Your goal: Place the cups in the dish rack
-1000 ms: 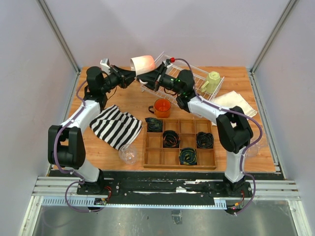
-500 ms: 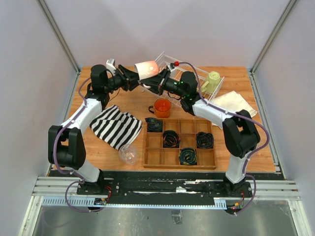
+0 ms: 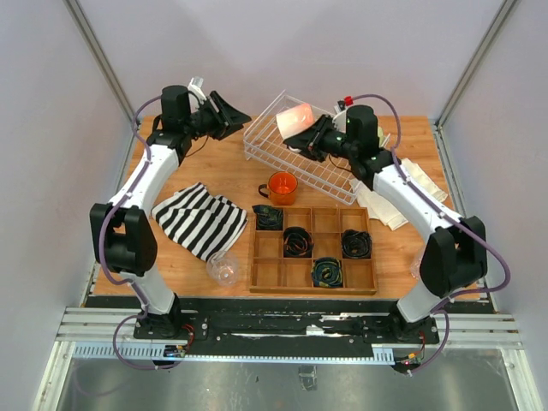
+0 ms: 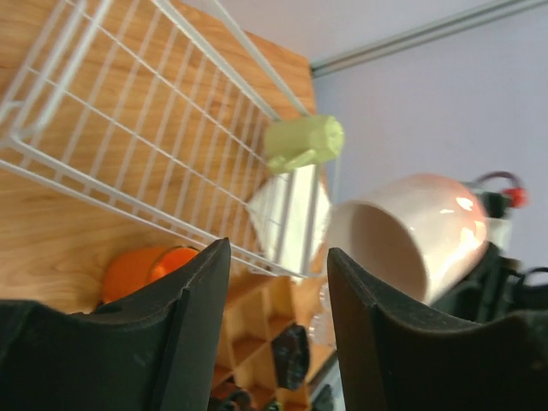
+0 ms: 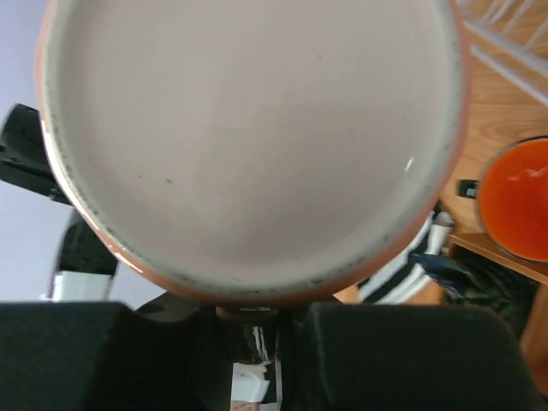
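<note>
Wooden table (image 3: 224, 171), carrying: white wire dish rack (image 3: 274, 150) at far middle; orange mug (image 3: 282, 187) just in front of it; wooden compartment tray (image 3: 267, 272) of coiled black cables (image 3: 298, 241) near centre; striped cloth (image 3: 201, 221) at left, clear tumbler (image 3: 223, 271) at its near corner; white cloth (image 3: 422, 178) at right.

Right wrist view: white-pink mug (image 5: 248, 137) cut off at the top, orange mug (image 5: 516, 201) at the right edge; left wrist view blurs the yellow-green mug (image 4: 304, 144).

Left arm (image 3: 145, 175) raised far-left, jaws parted, right arm (image 3: 407, 197) stretched forward, jaws clamped
</note>
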Tool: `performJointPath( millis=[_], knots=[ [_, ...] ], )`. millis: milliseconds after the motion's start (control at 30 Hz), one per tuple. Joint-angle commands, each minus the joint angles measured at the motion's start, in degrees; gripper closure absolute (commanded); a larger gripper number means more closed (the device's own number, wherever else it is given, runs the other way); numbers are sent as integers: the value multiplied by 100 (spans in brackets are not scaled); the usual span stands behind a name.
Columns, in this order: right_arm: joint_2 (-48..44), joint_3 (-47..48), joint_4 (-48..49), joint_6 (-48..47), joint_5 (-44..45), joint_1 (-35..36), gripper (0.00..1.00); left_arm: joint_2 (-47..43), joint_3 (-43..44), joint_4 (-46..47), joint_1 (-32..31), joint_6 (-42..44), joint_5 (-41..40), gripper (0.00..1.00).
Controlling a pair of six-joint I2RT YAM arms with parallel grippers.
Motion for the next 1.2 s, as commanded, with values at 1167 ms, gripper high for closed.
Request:
performJointPath(
  millis=[1167],
  knots=[
    [1831,3832,-6277,-847,7282,262,99,626,373,-1184,14,1572,-387,46]
  ],
)
